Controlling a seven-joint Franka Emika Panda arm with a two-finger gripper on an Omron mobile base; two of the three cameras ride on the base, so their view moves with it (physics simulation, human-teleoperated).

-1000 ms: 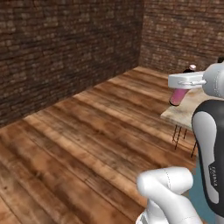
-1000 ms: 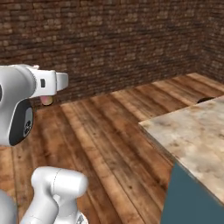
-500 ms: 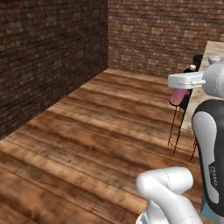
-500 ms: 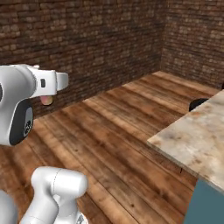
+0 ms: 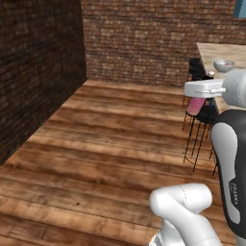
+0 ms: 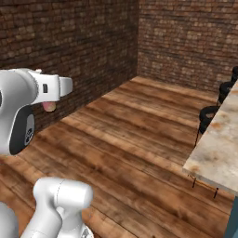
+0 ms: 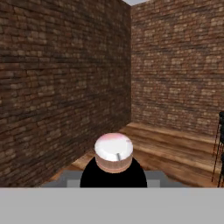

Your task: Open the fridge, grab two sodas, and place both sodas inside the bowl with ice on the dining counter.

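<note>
My gripper (image 5: 196, 100) is shut on a pink-red soda (image 5: 194, 106) that hangs below the white hand, high above the wooden floor. From the other side the soda (image 6: 49, 107) peeks out under the gripper (image 6: 49, 102). In the hand view the soda's pale round end (image 7: 113, 151) sits just above the grey fingertips (image 7: 89, 175). The small pale bowl (image 5: 223, 64) stands on the beige dining counter (image 5: 211, 50) at the far right, well beyond the hand. That counter's blotched edge (image 6: 218, 148) also runs along the right. The fridge is out of view.
Black stools (image 5: 205, 115) stand along the counter, just behind the held soda, and more stools (image 6: 208, 114) line it in the right base view. Dark brick walls (image 5: 38, 72) enclose the room. Open plank floor (image 5: 105, 144) stretches ahead and to the left.
The whole scene has swung as the base turned: the brick corner and the counter slid across both views and the bowl came into sight. The arm kept its pose with the soda.
</note>
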